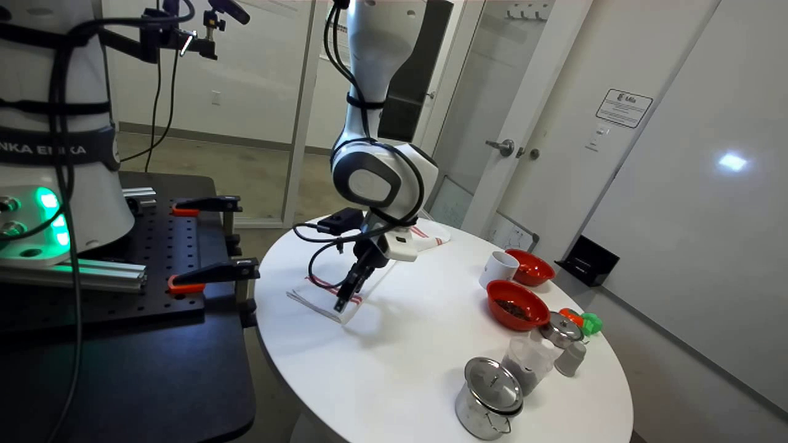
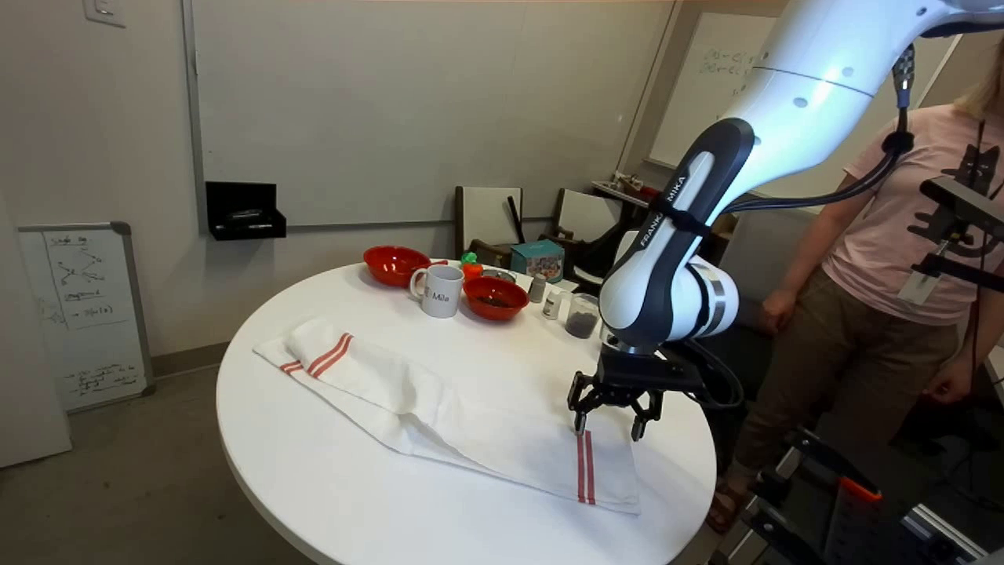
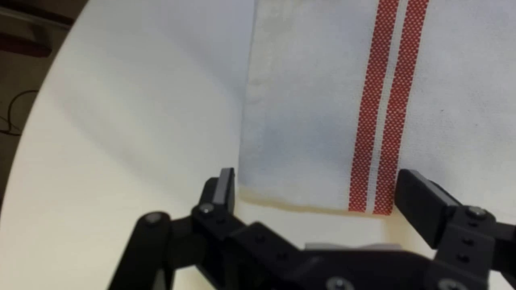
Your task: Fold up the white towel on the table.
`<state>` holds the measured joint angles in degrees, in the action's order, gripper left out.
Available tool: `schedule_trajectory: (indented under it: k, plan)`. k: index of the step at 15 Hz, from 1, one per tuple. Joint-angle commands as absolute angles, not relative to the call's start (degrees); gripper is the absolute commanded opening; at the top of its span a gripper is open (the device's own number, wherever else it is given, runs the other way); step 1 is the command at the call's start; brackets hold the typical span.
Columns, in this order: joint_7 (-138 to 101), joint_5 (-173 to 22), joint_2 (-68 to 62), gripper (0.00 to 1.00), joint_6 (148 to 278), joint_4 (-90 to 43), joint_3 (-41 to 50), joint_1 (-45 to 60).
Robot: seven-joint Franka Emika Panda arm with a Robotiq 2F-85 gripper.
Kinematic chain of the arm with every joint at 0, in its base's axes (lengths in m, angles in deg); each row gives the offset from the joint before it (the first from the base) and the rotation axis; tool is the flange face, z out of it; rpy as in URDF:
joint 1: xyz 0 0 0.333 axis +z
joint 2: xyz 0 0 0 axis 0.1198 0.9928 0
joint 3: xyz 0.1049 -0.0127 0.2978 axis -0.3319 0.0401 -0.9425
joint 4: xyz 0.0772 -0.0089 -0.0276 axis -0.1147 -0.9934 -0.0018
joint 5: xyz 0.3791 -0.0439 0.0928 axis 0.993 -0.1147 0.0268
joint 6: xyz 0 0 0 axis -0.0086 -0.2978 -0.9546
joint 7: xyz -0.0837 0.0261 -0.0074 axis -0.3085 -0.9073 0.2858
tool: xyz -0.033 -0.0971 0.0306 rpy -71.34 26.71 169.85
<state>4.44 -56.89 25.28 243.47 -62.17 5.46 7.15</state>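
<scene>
Towel (image 2: 471, 431) is lying across the middle of the round white worktop (image 2: 353, 486) as a long strip. In an exterior view, its long axis is running from 10 to 4 o'clock. Pair of red stripes (image 2: 585, 467) is crossing the 4 o'clock end, which is lying flat. Stripes are showing at the 10 o'clock end too, where the upper layer is sitting rumpled and offset from the one below.

Fingers (image 3: 421, 209) are standing wide apart at the 1 o'clock corner of the 4 o'clock end, holding nothing. In the wrist view, they're straddling a bit of the cloth's edge: corner is sitting just beside the 9 o'clock finger, stripe ends just beside the 3 o'clock finger. Whether either tip is touching cloth, can't tell.

Mug (image 2: 441, 294) is standing upright at 12 o'clock from the towel, well apart. One red bowl (image 2: 392, 278) is sitting at the mug's 10 o'clock, another red bowl (image 2: 494, 314) at its 3 o'clock. Lidded steel pot (image 1: 486, 400) is standing at 5 o'clock on the worktop in an exterior view.
</scene>
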Motion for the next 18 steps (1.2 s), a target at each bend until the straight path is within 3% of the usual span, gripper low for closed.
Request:
schedule_trajectory:
  k: [1, 8, 18]
  plan:
    - [-1.9, -57.0, 25.7, 1.0, 249.0, -63.5, 3.9, 5.4]
    - [-7.4, -54.3, 24.5, 1.0, 252.7, -67.6, -3.8, -4.5]
    - [-4.9, -49.5, 27.0, 1.0, 253.1, -66.9, -6.5, -7.0]
